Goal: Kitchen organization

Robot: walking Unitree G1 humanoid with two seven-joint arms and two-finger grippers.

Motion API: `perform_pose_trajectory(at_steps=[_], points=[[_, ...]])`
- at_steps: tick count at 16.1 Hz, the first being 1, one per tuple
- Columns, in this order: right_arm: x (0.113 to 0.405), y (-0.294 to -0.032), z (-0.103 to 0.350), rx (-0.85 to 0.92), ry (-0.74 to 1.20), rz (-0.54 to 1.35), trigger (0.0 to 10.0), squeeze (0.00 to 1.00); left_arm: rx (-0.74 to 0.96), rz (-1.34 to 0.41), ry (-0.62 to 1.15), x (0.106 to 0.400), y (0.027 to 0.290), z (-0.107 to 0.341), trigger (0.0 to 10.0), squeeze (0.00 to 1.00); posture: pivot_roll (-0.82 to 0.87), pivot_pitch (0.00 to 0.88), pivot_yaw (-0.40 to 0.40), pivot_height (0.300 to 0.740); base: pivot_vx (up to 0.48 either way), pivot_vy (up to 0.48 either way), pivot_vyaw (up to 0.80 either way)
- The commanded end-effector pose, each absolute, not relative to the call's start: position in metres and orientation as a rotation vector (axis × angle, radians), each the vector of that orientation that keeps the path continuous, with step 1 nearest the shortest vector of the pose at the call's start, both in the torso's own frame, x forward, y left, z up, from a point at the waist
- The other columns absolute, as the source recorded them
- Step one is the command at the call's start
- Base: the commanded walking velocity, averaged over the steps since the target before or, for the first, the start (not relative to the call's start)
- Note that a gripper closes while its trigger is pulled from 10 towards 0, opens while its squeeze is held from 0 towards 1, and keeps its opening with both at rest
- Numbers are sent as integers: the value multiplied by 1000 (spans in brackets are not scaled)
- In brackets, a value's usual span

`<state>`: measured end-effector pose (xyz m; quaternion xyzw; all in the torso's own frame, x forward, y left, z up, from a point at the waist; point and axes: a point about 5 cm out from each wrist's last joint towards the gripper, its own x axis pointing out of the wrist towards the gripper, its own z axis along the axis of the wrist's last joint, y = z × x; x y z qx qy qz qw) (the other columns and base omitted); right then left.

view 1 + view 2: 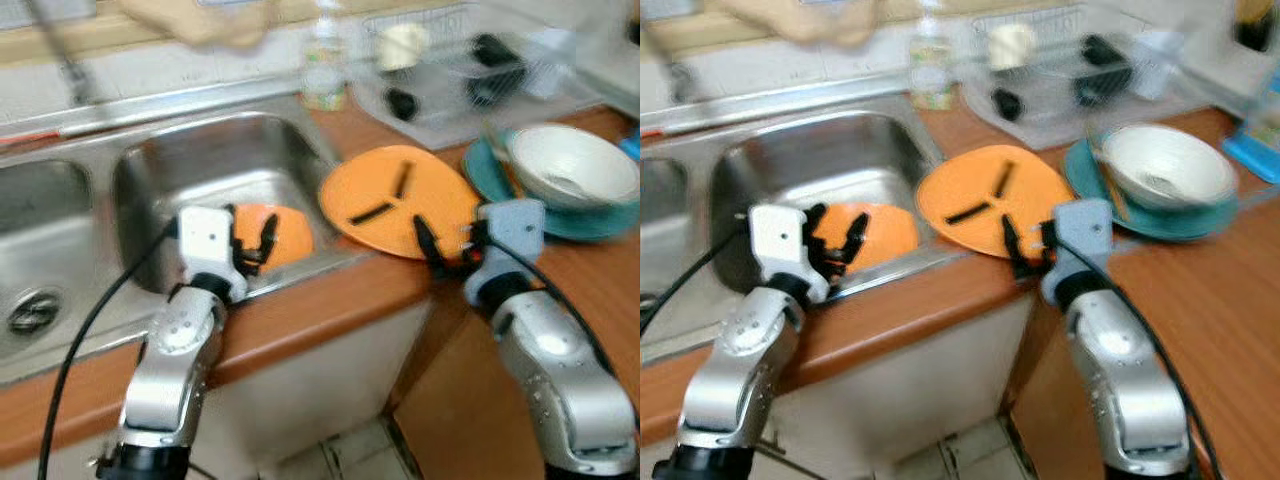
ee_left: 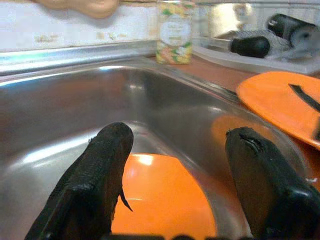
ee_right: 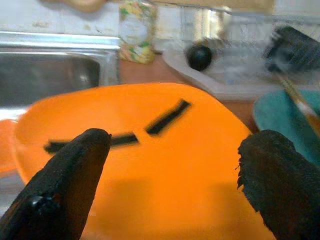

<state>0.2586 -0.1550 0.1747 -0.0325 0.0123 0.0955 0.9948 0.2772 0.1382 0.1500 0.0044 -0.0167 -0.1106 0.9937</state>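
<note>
An orange plate [image 1: 400, 200] with black stripes lies tilted on the brown counter, overlapping the sink's right rim. A second orange dish [image 1: 285, 238] sits at the bottom of the steel sink basin [image 1: 200, 165]. My left gripper [image 1: 250, 228] is open over the basin's near edge, just above that dish [image 2: 160, 200], with nothing between its fingers. At the near edge of the striped plate [image 3: 165, 165] my right gripper [image 1: 447, 242] stands open and holds nothing.
A white bowl [image 1: 570, 165] rests on a teal plate [image 1: 490, 170] at the right. A dish rack [image 1: 470, 70] with dark items stands behind, next to a bottle [image 1: 325, 65]. A beige object [image 1: 200, 20] is at the back wall. A second basin [image 1: 40, 220] lies left.
</note>
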Motion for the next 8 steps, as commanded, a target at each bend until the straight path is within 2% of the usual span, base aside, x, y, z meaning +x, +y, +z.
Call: perform_pose_trajectory(at_steps=[1,8], points=[[259,-148,182,-49,-19,212,10000,1000,17,-200,-45,277,144,154,10000,0,-162,0,30,740,296,0,0],[258,-147,182,-54,-20,231,10000,1000,19,-199,-43,276,144,153,10000,0,-162,0,24,740,289,0,0]])
